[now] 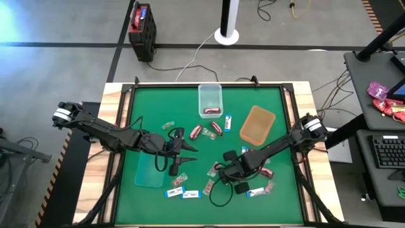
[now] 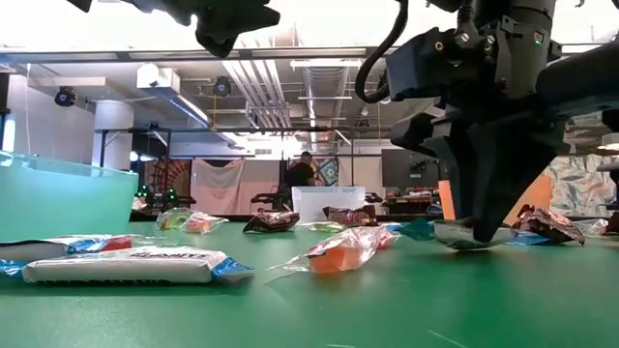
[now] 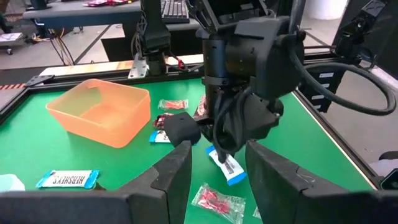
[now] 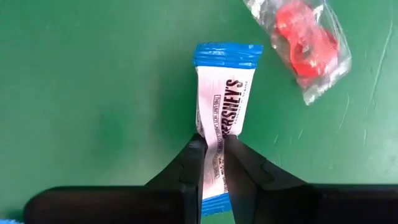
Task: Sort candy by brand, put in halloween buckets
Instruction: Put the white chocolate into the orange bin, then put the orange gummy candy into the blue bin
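Jaws of the right gripper were pinched on a blue-and-white candy lying flat on the mat toward the near edge, right of centre. It looked light, with a crinkly, slick wrapper, so a grab across the middle seemed safest. The left gripper hung open left of centre. The teal tub sat near the left edge, with loose candy scattered between.
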